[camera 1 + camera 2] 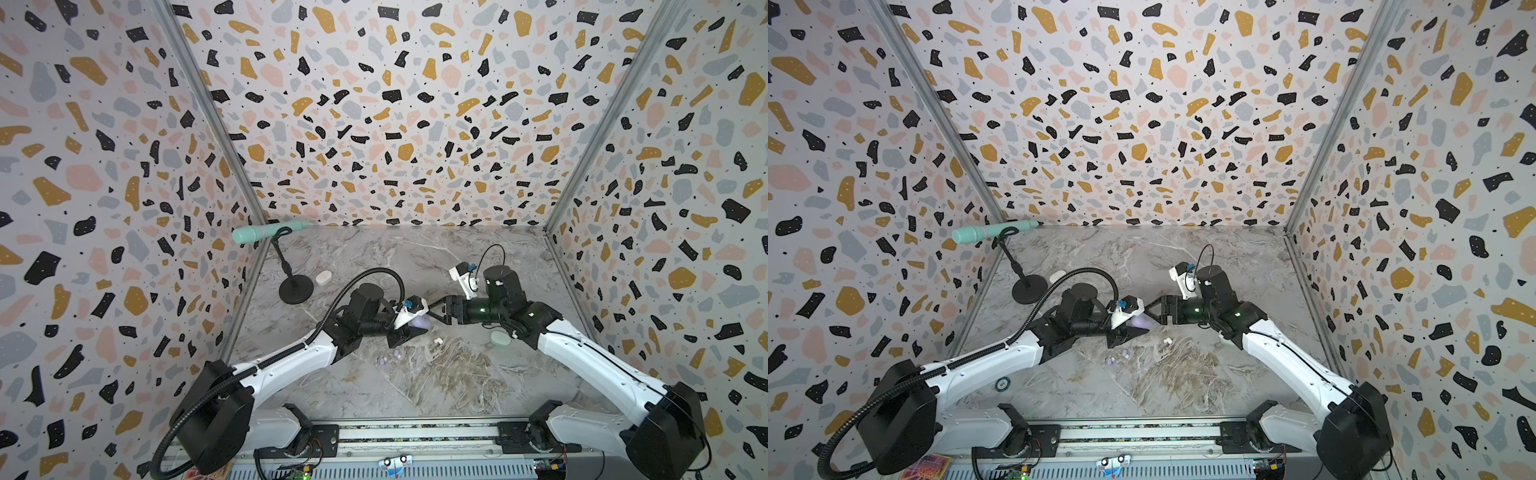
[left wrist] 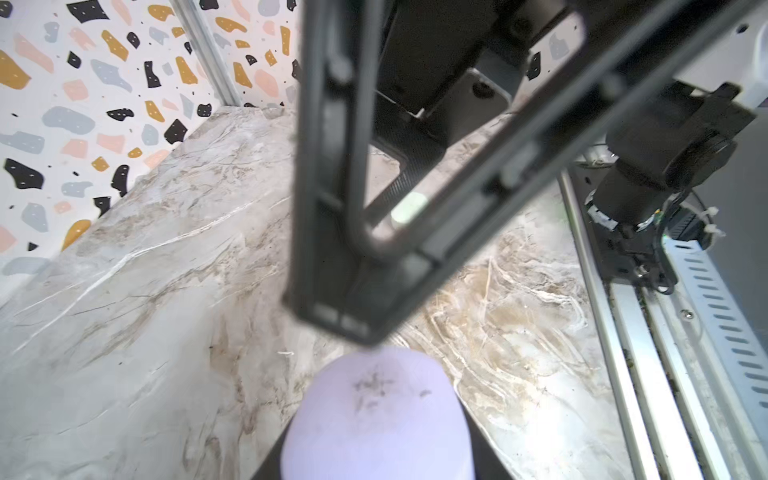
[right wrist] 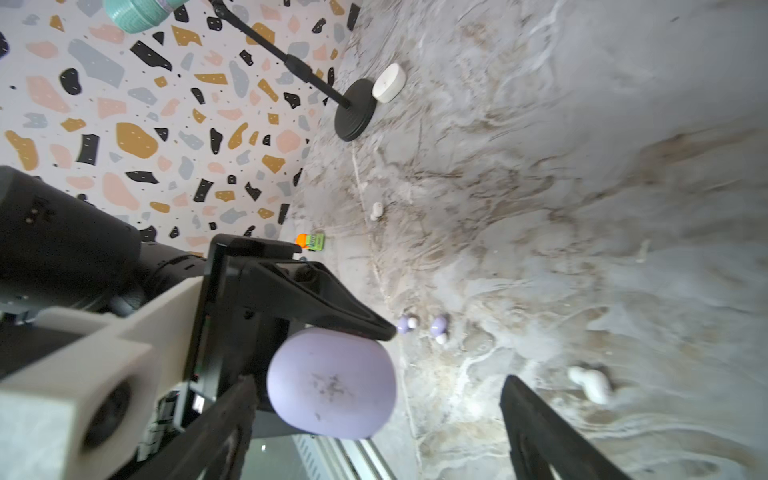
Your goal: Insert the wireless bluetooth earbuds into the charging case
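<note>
My left gripper [image 1: 409, 329] is shut on a lavender pebble-shaped charging case [image 1: 419, 322] [image 1: 1140, 321] [image 2: 374, 415] [image 3: 332, 382], held well above the marble table; no opening shows on it. My right gripper [image 1: 430, 311] [image 1: 1148, 309] faces it from the right with jaws wide open, the case's free end between them in the right wrist view. Two lavender earbuds [image 1: 397, 354] [image 3: 405, 323] [image 3: 438, 326] lie on the table in front of the left gripper. White earbuds [image 1: 437, 341] [image 3: 590, 382] lie nearer the right arm, and one more [image 3: 376, 211] lies farther back.
A mint microphone [image 1: 266, 232] on a black stand [image 1: 296, 291] stands at the back left, with a white case [image 1: 323, 277] beside its base. A mint-green case [image 1: 500, 338] lies under the right arm. The metal rail [image 1: 415, 436] runs along the front edge.
</note>
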Robot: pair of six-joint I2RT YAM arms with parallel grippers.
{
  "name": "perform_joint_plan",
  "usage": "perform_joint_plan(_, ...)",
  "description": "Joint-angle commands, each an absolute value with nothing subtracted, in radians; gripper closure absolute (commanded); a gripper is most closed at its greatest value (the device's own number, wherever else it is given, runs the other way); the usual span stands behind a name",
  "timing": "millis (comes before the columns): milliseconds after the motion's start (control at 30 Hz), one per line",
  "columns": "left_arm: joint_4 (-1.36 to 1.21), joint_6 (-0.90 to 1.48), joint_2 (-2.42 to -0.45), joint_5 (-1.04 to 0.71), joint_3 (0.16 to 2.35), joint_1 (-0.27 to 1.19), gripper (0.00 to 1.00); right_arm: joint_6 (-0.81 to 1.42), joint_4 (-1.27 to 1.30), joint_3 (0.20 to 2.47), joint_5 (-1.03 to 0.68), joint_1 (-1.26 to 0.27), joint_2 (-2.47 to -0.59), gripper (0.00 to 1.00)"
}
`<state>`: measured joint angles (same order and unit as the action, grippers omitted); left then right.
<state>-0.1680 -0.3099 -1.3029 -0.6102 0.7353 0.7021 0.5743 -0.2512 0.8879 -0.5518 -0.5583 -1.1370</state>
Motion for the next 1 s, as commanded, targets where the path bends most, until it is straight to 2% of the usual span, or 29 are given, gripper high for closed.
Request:
perform_joint_plan(0, -0.324, -0.203, -1.324, -0.746, 0.731, 0.704, 0.76, 0.375, -0.349, 0.867, -0.490, -0.546, -1.061, 0.08)
perform_joint_plan(167, -0.484, -0.065, -1.355, -0.858, 0.705, 0.706, 0.76, 0.186, -0.321, 0.804, -0.467, -0.590, -0.925, 0.08)
perform_joint_plan(300, -0.485, -0.061, -1.365, -0.870, 0.708, 0.707, 0.76, 0.126, -0.320, 0.793, -0.447, -0.631, -0.888, 0.08)
perform_joint_plan(567, -0.476, -0.065, -1.368, -0.886, 0.714, 0.713, 0.76, 0.098, -0.311, 0.822, -0.340, -0.711, -0.947, 0.09)
perform_joint_plan(967, -0.407, -0.122, -1.360, -0.878, 0.726, 0.726, 0.76, 0.119, -0.277, 0.842, -0.353, -0.710, -0.929, 0.10)
